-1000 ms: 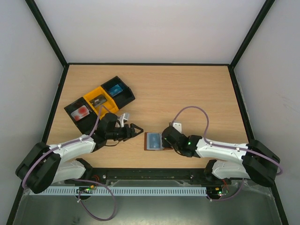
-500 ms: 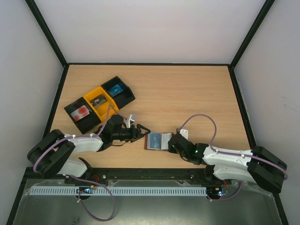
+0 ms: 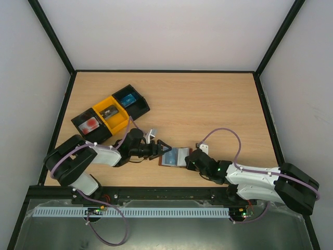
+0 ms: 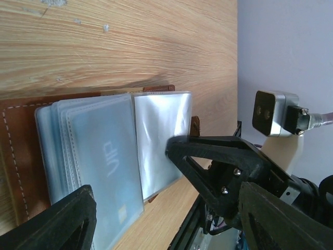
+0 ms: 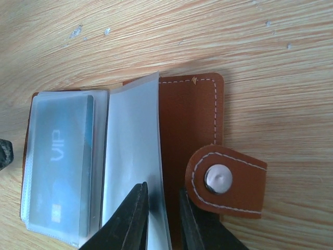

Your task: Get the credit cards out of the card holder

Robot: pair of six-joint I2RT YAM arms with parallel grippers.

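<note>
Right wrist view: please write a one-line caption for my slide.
Right gripper straddles an empty sleeve of the open card holder, beside a sleeved blue VIP card.

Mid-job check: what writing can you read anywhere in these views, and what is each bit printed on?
"VIP": on the pale blue card inside a clear sleeve of the open card holder; readable in both wrist views.
Cards in the trays: any print is too small to read from the top view.
Nothing else readable.
</note>
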